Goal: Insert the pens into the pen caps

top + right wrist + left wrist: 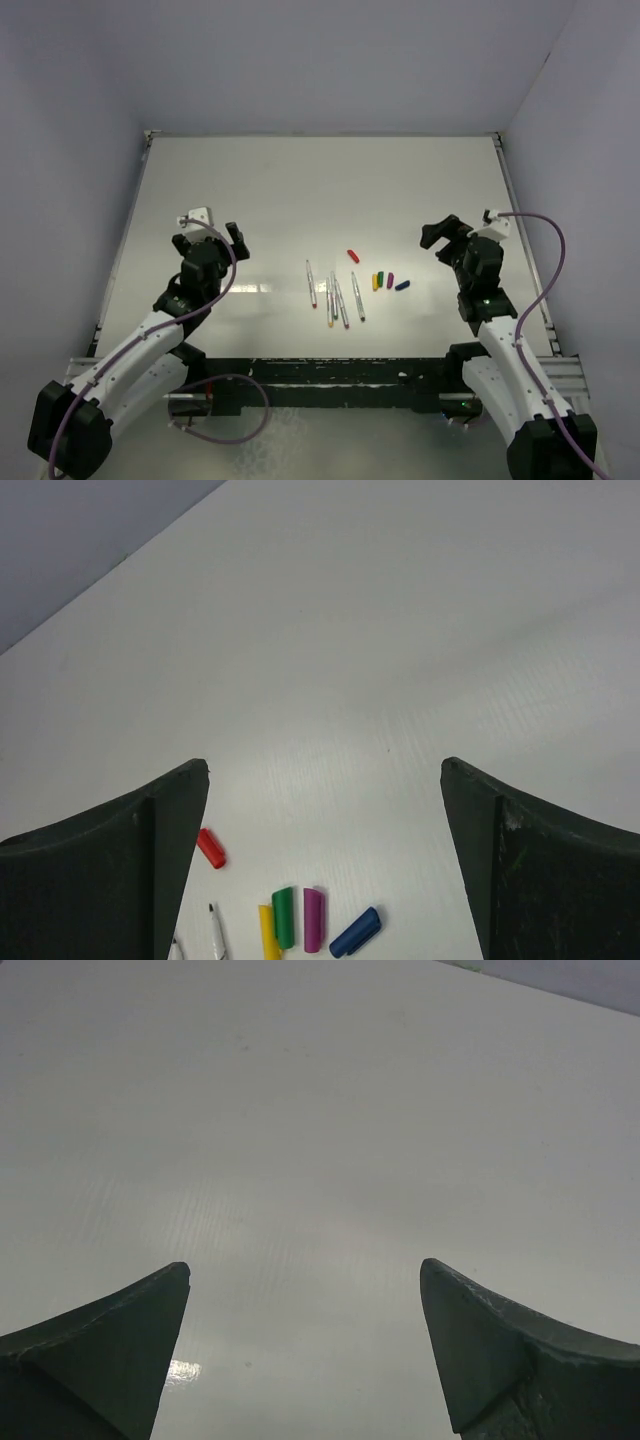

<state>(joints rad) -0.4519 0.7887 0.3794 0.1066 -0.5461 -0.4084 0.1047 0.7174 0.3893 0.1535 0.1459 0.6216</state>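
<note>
Left gripper (305,1278): fingers wide apart, empty, over bare table (300,1110)
Right gripper (325,768): fingers wide apart, empty, near the caps, probably ready to pick one
Pens (333,295): uncapped bunch, centre
Caps (385,281): loose, just right of pens

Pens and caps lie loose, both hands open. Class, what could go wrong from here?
1. The pens lie bunched, some touching; the broad left hand may pinch two or scatter them.
2. The yellow, green and purple caps sit tight together, so taking one could knock its neighbours.
</note>
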